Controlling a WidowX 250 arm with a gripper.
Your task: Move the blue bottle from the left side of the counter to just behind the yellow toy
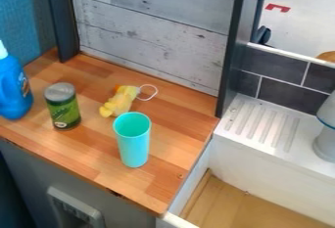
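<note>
Four things on a wooden counter (171, 173): turquoise cup (133, 146), green can (64, 111), blue bottle (13, 87), yellow toy (120, 102)

Whether the gripper is spread, pressed together or pinching something, I cannot tell; nor can I tell on which side of it these things stand, so their places are given against one another.

Nearest is the counter's grey front, with a pale panel (90, 215) set into it. Right of the counter, a low compartment has a light wooden floor (237, 205) and white sides.

On the counter, the turquoise cup stands upright, open mouth up, closest to the counter's right side. Left of it and a little farther back, well apart, the green can stands upright with its grey top showing. The blue bottle, with a pale cap, stands left of the can, cut by the view's left edge. Behind the cup and apart from its base lies the yellow toy, with a spot of orange on it and a white loop (154, 91) at its right end.

Right of the counter, a white ledge (298, 146) with long grooves bears a pale grey object (327, 146) with a blue band. Dark tiles (281, 92) rise behind the ledge; grey wooden boards (147, 41) stand behind the toy, between dark posts (230, 51).
</note>
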